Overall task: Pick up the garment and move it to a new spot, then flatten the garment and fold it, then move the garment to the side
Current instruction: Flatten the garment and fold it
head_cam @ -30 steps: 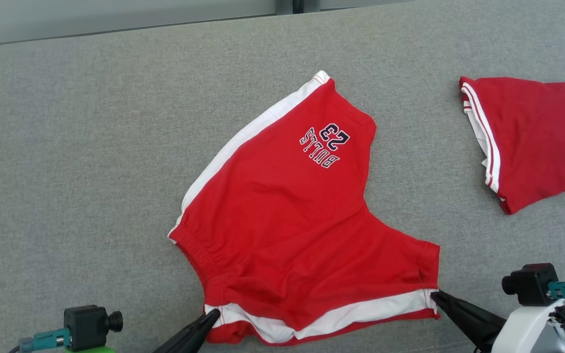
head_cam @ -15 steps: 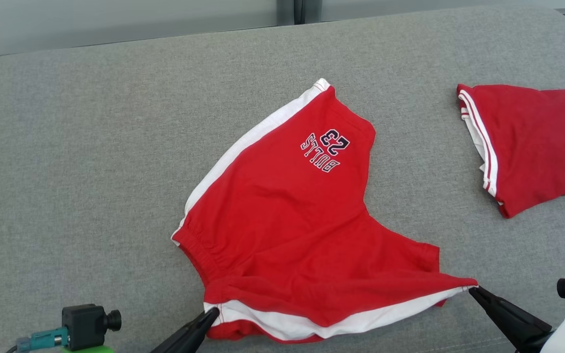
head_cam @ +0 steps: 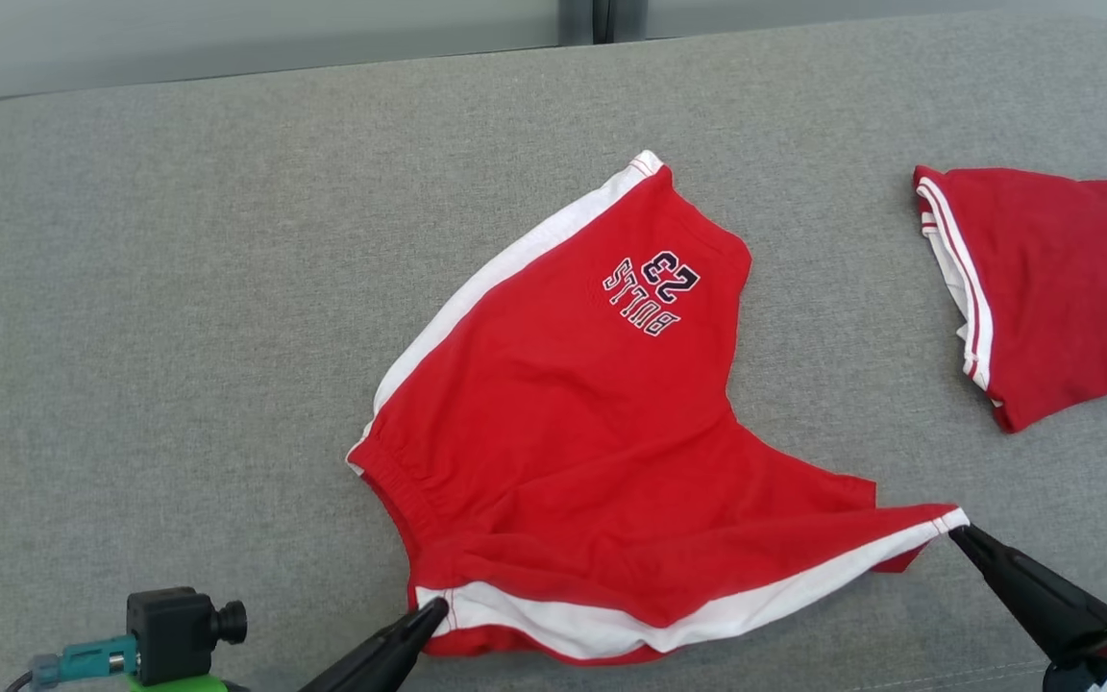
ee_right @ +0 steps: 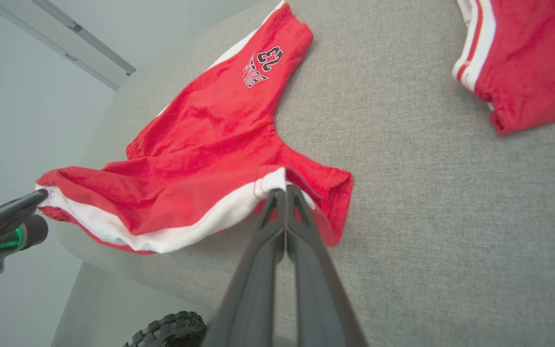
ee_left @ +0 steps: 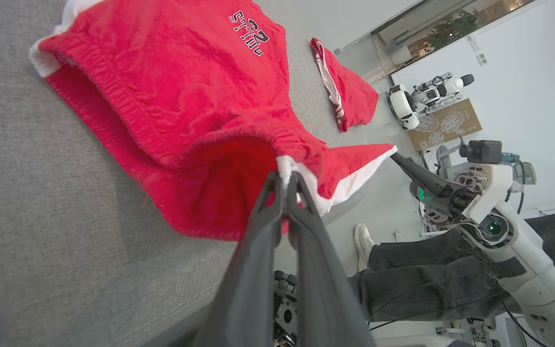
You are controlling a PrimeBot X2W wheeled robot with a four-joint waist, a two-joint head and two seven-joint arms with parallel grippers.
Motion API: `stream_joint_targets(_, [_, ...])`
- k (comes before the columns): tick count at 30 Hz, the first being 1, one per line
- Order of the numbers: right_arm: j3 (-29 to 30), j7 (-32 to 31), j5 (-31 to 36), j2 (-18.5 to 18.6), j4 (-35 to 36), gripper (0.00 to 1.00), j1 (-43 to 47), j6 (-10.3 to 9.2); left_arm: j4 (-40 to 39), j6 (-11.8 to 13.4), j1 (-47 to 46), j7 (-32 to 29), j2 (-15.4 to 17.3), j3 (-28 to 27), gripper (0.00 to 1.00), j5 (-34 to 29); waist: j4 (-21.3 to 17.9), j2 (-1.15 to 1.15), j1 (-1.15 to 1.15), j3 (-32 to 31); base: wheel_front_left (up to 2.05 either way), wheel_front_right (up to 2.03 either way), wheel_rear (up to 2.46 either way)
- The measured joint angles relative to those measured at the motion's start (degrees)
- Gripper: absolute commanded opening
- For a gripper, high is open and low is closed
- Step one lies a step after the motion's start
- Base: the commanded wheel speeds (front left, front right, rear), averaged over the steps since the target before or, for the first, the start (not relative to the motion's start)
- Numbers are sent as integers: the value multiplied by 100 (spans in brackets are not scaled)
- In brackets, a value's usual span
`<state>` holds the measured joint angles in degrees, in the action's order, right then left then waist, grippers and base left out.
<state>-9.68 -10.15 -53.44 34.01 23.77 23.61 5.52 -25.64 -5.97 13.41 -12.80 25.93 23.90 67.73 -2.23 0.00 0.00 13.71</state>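
The garment (head_cam: 573, 423) is a pair of red shorts with white side stripes and a "BULLS 23" print, spread on the grey cushion (head_cam: 179, 288). My left gripper (head_cam: 433, 607) is shut on the white corner of the waistband near the front edge; the left wrist view shows this grip (ee_left: 285, 174) on the garment (ee_left: 186, 96). My right gripper (head_cam: 959, 531) is shut on the white-striped hem corner, lifted and stretched to the right. In the right wrist view that gripper (ee_right: 281, 190) pinches the white stripe of the garment (ee_right: 210, 144).
A second red piece with white trim (head_cam: 1053, 279) lies at the far right of the cushion. The cushion's front edge runs just below my grippers. A seated person's legs (ee_left: 427, 284) and another robot (ee_left: 422, 96) show in the left wrist view.
My right gripper has pulled the hem corner to the right and slightly up, stretching the near leg of the shorts taut. The left gripper keeps its hold in place. The camera shifted a little.
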Motion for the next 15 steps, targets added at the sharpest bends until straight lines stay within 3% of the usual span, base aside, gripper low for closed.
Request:
stream_joint_targets(4, [43,-31,-7,77,85,0,-275,2,-129,1,-152,-136,27,45,0,-1,46,0,0,115,0,0,0])
stream_joint_targets(11, [269,-159,1,260,193,0,-1616,44,-355,1,-1015,-419,55,30,0,-57,236,0,0,481,0,0,0])
stream_joint_targets(15, [345,-205,1,225,52,0,-2399,41,-245,89,-1513,-552,-142,42,0,157,443,0,0,677,0,0,0])
